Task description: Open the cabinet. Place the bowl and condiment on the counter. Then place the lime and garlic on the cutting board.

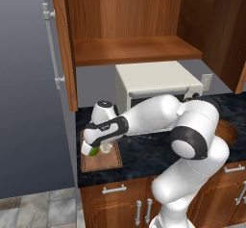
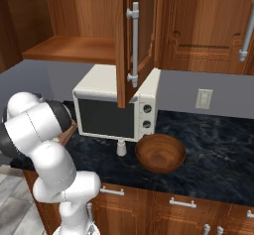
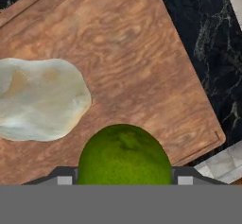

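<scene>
white arm links are seen nearest in the left base view, reaching down left to the cutting board (image 1: 102, 159) at the left end of the counter (image 1: 144, 155). gripper (image 1: 96, 150) is lowered over the board with the lime (image 1: 94, 151) seen as a green patch between its fingers; lime is gripped, jaws set fairly wide around it. cabinet (image 1: 65, 44) is seen open above, shelves bare, left door swung out with its long grey handle (image 1: 52, 46). microwave (image 1: 156, 82) is seen behind the arm, bowl (image 1: 229, 132) partly shown at right on the counter

right base view: white arm is seen at lower left. bowl (image 2: 160, 152) is placed on the counter (image 2: 213, 149) in front of the microwave (image 2: 116, 107), condiment (image 2: 121, 147) upright just left of it, near but apart. cabinet (image 2: 130, 40) door is seen edge-on, open, over the microwave. outlet (image 2: 203, 98) is seen on the wall. a corner of the cutting board (image 2: 68, 134) is seen past the arm

hand view: lime (image 3: 124, 154) is seen at the bottom between the fingertips (image 3: 64, 178), over the cutting board (image 3: 132, 57); whether it rests on the wood cannot be told. garlic (image 3: 40, 98) is lying on the board near the lime, apart from it. counter (image 3: 208, 38) is seen beyond the board edge
</scene>
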Robot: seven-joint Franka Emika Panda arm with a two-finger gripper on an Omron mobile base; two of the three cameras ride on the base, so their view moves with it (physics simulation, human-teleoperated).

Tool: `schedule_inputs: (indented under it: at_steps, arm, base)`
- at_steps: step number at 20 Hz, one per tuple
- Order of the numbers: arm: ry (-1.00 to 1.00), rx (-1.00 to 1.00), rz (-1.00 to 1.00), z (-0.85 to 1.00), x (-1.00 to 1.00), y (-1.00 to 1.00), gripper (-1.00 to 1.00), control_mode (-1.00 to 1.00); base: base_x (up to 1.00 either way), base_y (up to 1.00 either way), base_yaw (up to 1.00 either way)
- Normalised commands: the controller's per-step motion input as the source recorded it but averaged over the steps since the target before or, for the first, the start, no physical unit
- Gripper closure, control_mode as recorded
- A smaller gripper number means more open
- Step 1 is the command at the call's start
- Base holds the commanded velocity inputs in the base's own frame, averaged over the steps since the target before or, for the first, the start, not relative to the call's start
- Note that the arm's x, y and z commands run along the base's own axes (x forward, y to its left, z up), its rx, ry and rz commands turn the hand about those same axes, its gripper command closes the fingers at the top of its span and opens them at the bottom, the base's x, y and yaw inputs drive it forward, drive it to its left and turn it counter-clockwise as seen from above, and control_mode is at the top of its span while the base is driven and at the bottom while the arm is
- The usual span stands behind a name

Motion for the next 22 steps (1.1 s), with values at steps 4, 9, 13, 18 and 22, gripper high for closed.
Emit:
schedule_inputs:
  at_steps: [4,9,13,18,22]
  arm:
    - [-0.07,0.0,0.06,0.0,0.0,-0.19,-1.0,-1.0]
    - [-0.06,0.02,0.06,0.0,0.0,-0.31,-1.0,-1.0]
    - [-0.05,0.03,0.07,0.0,-0.01,-0.28,-1.0,-1.0]
    - [-0.05,0.05,0.07,0.23,-0.02,-0.17,-1.0,-1.0]
    - [-0.1,0.02,0.03,0.88,-0.3,-0.14,-1.0,-1.0]
  base:
    - [0.0,0.0,0.0]
    - [0.0,0.0,0.0]
    - [0.0,0.0,0.0]
    - [0.0,0.0,0.0]
    - [0.0,0.0,0.0]
